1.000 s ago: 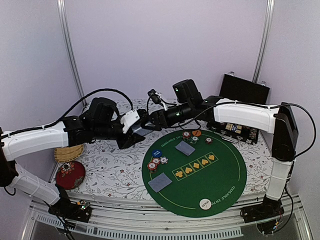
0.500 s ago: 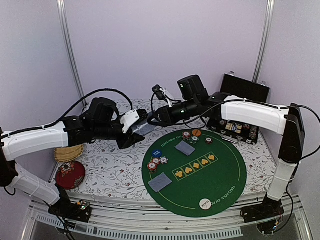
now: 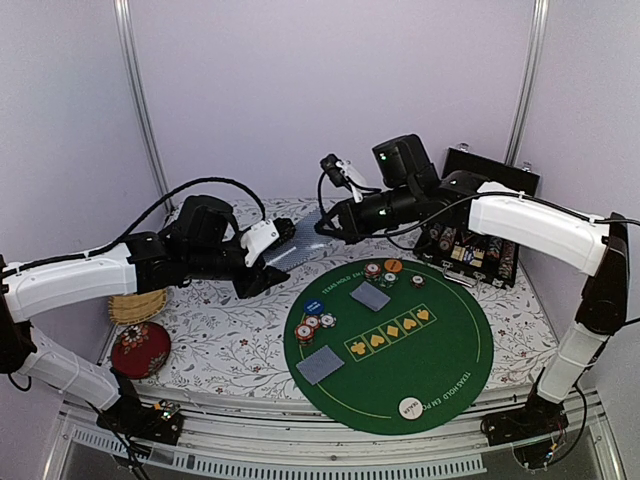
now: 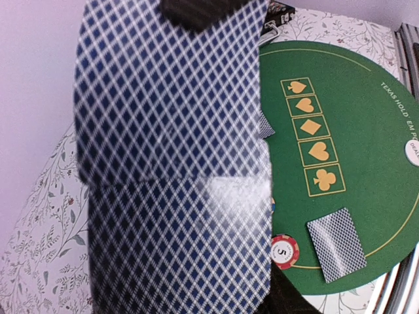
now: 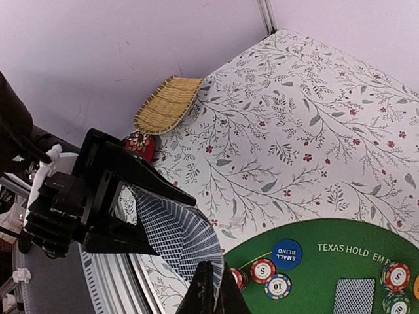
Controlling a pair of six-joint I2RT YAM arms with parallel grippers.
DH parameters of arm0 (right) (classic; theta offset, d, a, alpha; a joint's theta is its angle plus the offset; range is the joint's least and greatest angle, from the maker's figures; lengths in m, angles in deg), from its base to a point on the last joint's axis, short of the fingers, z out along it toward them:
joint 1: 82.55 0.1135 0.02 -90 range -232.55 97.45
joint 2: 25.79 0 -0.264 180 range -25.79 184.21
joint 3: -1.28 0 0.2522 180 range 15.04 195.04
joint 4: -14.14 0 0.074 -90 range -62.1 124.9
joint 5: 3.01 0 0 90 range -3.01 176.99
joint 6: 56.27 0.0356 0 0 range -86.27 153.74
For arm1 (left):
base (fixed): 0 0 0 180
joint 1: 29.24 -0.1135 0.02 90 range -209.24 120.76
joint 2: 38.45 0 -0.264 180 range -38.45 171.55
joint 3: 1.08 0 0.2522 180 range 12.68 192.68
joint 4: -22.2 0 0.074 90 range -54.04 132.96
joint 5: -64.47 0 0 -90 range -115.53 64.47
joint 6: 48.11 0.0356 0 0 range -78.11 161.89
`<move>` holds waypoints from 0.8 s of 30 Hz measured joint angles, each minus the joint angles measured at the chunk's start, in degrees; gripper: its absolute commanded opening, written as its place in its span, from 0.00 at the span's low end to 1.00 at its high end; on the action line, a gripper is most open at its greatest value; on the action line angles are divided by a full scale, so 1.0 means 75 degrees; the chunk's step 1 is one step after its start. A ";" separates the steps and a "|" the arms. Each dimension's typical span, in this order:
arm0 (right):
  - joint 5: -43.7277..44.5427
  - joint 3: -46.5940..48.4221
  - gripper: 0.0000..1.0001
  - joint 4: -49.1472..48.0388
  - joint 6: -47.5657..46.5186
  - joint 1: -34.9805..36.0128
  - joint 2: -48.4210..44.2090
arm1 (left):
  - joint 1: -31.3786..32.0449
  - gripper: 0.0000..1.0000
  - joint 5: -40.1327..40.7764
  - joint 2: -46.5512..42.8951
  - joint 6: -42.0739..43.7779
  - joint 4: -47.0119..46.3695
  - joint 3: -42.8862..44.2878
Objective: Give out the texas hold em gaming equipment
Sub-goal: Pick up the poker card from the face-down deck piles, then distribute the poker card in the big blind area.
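My left gripper, part open, holds a deck of blue-backed playing cards, which fills the left wrist view and hides its fingers. The top card sticks out of the deck toward the right and bends. My right gripper is shut on that card's far edge, above the flowered cloth left of the green mat. On the mat lie two face-down cards, chip piles, a blue small-blind disc, an orange disc and a white disc.
An open black chip case stands at the back right of the table. A woven straw basket and a red round cushion sit at the left edge, under the left arm. Purple walls close in the back and sides.
My right gripper has shut on the top card and drawn back up and to the right, sliding the card partly off the deck. The left arm has stayed still.
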 measured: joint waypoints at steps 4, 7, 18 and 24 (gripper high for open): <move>0.0096 -0.0009 0.02 0.0143 0.0006 -0.0029 -0.0271 | 0.0000 0.48 -0.0003 0.0000 0.0003 -0.0003 0.0000; -0.0035 -0.0283 0.02 -0.0026 0.0289 -0.0204 -0.0737 | 0.0000 0.47 -0.0009 0.0000 0.0020 -0.0003 0.0000; 0.1303 -0.5109 0.02 -0.3150 0.4004 -0.1632 -0.3153 | 0.0000 0.48 -0.0070 0.0000 0.0047 -0.0003 0.0000; 0.2212 -0.7122 0.02 -0.4776 0.6493 -0.1612 -0.2600 | 0.0000 0.48 -0.0099 0.0000 0.0044 -0.0003 0.0000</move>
